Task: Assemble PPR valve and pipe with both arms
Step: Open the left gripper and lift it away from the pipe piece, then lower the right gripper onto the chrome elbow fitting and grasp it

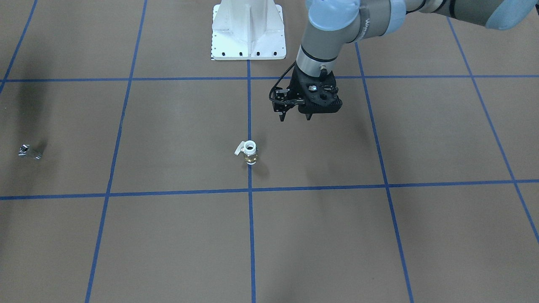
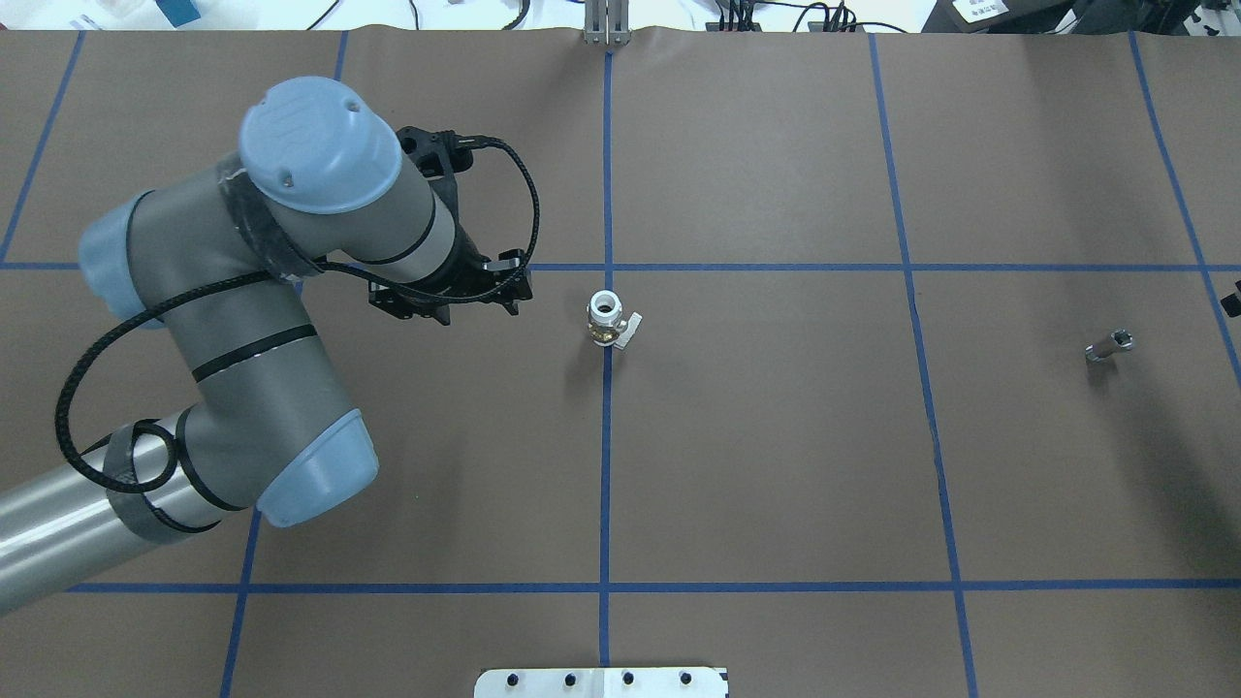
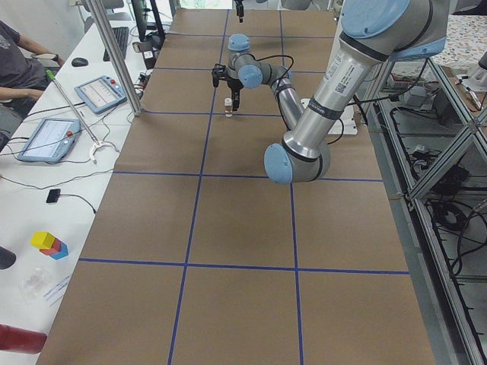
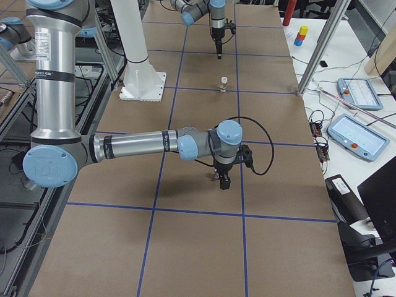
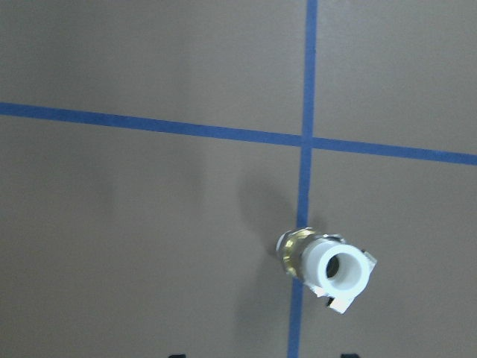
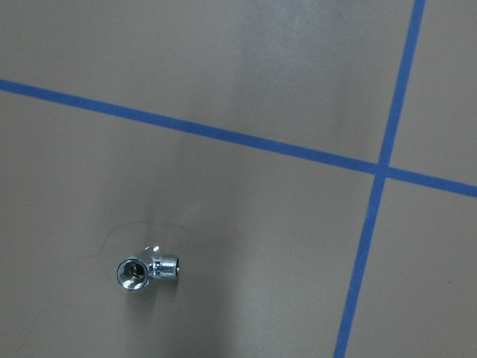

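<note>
The PPR valve (image 1: 250, 152) stands upright on the centre blue line, white end up, lever to one side; it also shows in the overhead view (image 2: 608, 318) and the left wrist view (image 5: 324, 265). My left gripper (image 1: 294, 118) hovers above the table, open and empty, a short way to the valve's side and apart from it. The pipe (image 2: 1108, 345) lies on its side far to the right; it also shows in the front view (image 1: 29, 152) and the right wrist view (image 6: 147, 271). My right gripper (image 4: 221, 179) hangs over the pipe's area; I cannot tell whether it is open or shut.
The white pedestal base (image 1: 248, 31) stands at the robot's edge of the table. Blue tape lines divide the brown surface. Aluminium posts (image 3: 114, 53) and a side bench with tablets (image 4: 356, 133) line the operators' edge.
</note>
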`<state>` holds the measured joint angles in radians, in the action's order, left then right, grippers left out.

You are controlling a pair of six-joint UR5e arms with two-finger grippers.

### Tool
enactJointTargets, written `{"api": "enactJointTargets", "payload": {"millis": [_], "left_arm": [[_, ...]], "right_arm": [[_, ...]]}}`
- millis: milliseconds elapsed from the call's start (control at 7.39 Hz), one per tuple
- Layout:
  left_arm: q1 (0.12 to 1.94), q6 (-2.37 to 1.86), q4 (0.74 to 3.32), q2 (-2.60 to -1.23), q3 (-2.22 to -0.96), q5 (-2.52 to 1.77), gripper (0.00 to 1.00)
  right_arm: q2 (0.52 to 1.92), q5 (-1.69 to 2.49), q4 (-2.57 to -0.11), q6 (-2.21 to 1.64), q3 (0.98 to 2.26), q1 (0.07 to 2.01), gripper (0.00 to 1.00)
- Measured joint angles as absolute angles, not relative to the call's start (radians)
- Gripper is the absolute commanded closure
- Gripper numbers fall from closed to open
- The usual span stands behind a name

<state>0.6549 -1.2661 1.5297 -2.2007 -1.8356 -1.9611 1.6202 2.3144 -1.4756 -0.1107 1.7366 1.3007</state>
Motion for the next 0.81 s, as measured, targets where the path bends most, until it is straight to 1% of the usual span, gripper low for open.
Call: {"api": "enactJointTargets", "payload": {"millis": [271,406,541,812], "left_arm": [[0.669,-1.265,1.532,-2.171,-1.846,-1.961,0.25],[0.671,-1.265,1.532,-2.167,-1.846,-1.96,0.24],[0.671,-1.265,1.532,-2.165,-1.847,-1.96,0.24],[0.672,-1.266,1.533,-2.165,-1.848,-1.96,0.24]], "right_arm": [[1.608,2.24,-1.383,-0.309,1.708,1.177,0.03],[1.606,2.223,-1.295,-0.39,1.662,1.137,0.04],[1.601,2.217,-1.215,-0.472,1.617,1.109,0.06],[1.576,2.217,-1.144,-0.643,1.584,1.077,0.07]]}}
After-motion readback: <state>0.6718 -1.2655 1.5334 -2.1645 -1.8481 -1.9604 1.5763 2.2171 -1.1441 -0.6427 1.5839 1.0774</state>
